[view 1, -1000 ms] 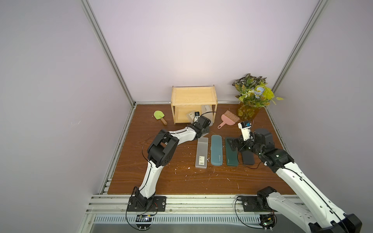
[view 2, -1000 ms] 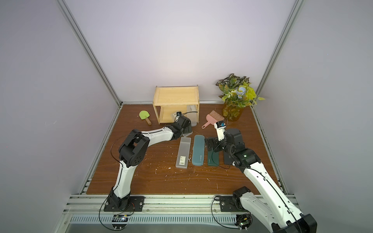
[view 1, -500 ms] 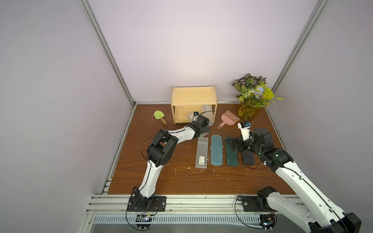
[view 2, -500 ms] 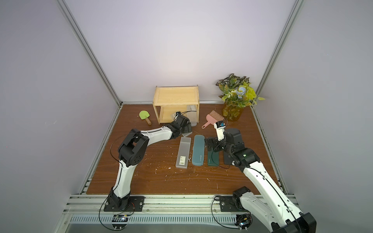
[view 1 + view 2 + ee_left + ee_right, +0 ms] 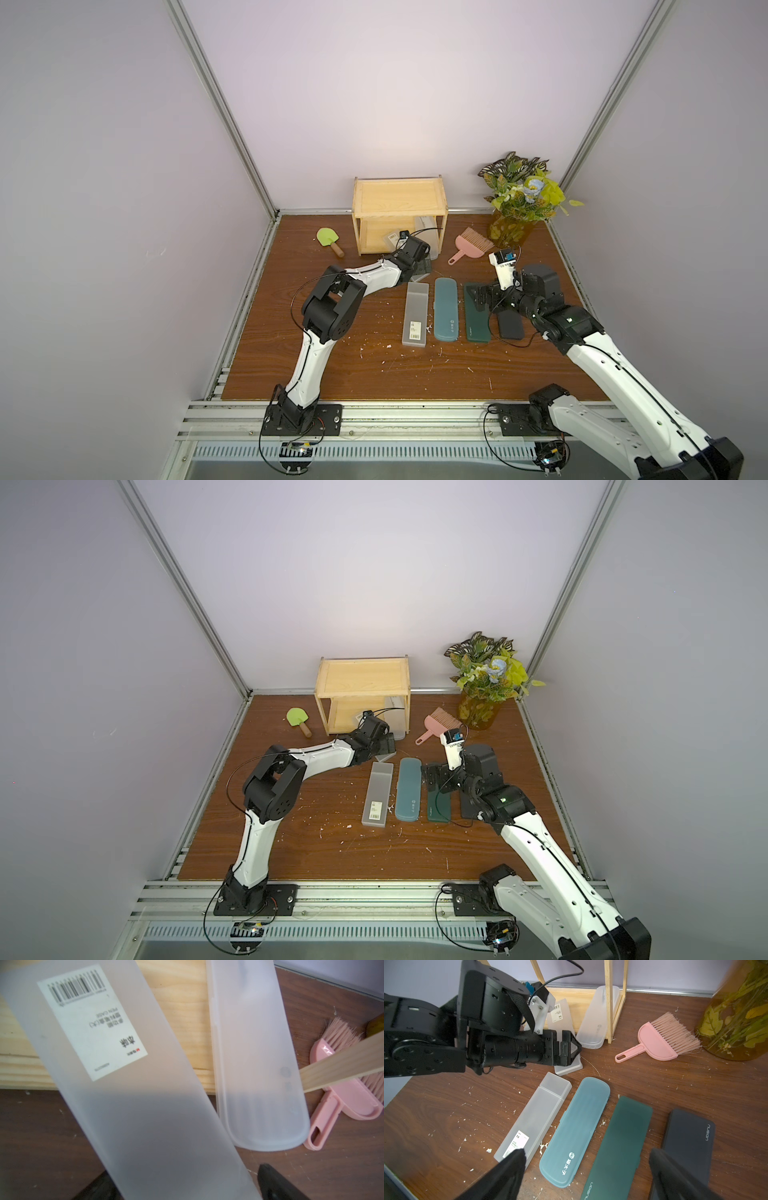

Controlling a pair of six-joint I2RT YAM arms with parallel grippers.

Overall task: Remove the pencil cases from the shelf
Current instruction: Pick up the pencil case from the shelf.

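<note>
four pencil cases (image 5: 446, 309) lie in a row on the table (image 5: 374, 374). two frosted ones lie half on the shelf (image 5: 399, 197) at 12 o'clock: the barcoded case (image 5: 124, 1084), straddled by the left gripper (image 5: 420, 268), grip unclear, and the rounded case (image 5: 255, 1064) by its 5 o'clock post. the right gripper (image 5: 586, 1155) gapes, empty.

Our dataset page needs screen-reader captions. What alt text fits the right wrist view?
The left gripper straddles a frosted pencil case angled out of a wooden shelf, beside a second frosted case jutting out. Four more cases lie side by side on the brown table: frosted, teal, dark green, black; a pink brush lies nearby.
</note>
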